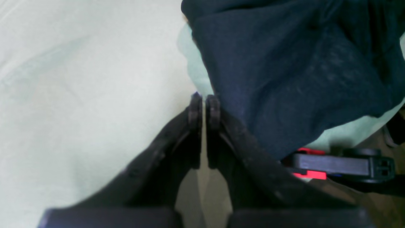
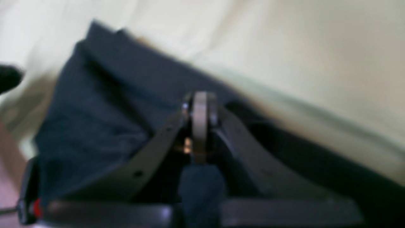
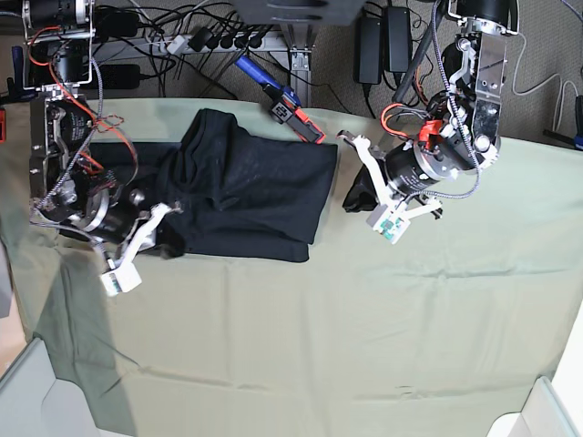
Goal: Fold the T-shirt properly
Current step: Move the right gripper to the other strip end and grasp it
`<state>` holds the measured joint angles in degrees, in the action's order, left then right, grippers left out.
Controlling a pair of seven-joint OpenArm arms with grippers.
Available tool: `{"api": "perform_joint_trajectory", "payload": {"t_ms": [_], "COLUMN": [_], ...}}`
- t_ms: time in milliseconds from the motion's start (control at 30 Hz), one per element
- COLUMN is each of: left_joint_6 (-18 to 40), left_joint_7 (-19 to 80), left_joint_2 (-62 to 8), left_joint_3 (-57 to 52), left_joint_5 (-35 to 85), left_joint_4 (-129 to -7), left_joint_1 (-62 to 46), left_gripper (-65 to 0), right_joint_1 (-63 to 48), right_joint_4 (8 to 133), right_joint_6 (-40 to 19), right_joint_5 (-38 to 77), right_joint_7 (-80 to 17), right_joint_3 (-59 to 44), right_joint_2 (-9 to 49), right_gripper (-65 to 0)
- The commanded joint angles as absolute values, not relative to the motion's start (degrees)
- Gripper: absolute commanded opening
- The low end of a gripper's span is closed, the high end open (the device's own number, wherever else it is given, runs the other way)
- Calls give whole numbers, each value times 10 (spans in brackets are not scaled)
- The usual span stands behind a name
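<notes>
The black T-shirt [image 3: 250, 182] lies bunched and partly folded on the left middle of the table, plain side up. My right gripper [image 3: 171, 238] is at its lower left corner. In the right wrist view this gripper [image 2: 200, 106] is shut over the dark T-shirt [image 2: 95, 110]; the blur hides whether cloth is pinched. My left gripper [image 3: 351, 197] hovers just off the shirt's right edge. The left wrist view shows it [image 1: 204, 107] shut, with nothing between its tips, and the T-shirt [image 1: 284, 72] beside it on the right.
A pale green cloth [image 3: 364, 319] covers the table. A red and black clamp [image 3: 296, 116] grips the back edge near the shirt, and the same clamp [image 1: 341, 164] shows in the left wrist view. Cables and power bricks [image 3: 373, 45] lie behind the table.
</notes>
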<state>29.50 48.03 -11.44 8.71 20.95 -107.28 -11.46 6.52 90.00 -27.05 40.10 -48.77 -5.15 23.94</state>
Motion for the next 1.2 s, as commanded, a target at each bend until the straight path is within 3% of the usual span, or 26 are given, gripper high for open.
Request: {"api": "perform_joint_trajectory", "payload": {"t_ms": [0,200,400,500,567,833,1167], "left_joint_6": [307,309,309,309,309,310,311], "left_joint_7": [470,470,470,470,470,468,465], "left_joint_2": [-116,-116,-116,-116,-116,-116,-116], "left_joint_3": [86,86,86,86,86,86,86], "left_joint_5": [216,216,217,217,216,216,216], "left_joint_4": [-1082,-1082,-1082,-1082,-1082,-1082,-1082], "left_joint_1": [-108,-108,-108,-108,-108,-108,-108], "left_gripper": [-626,-626,-626,-626,-626,-626,-626], "right_joint_1": [78,77,77,77,77,49,49], "right_joint_4": [910,894,810,764,737,708,680], "right_joint_6": [-315,-315,-315,-315,-316,-317,-317], "right_joint_5": [405,410,448,475,497,551,554], "right_joint_7": [-473,-488,-513,-531,-544,-603,-587], "right_joint_3": [-86,-243,-280,-280,-280,-235,-190], "right_joint_2": [251,294,368,388,399,451,432], "right_gripper": [-650,-650,-650,-334,-213,-211,-211]}}
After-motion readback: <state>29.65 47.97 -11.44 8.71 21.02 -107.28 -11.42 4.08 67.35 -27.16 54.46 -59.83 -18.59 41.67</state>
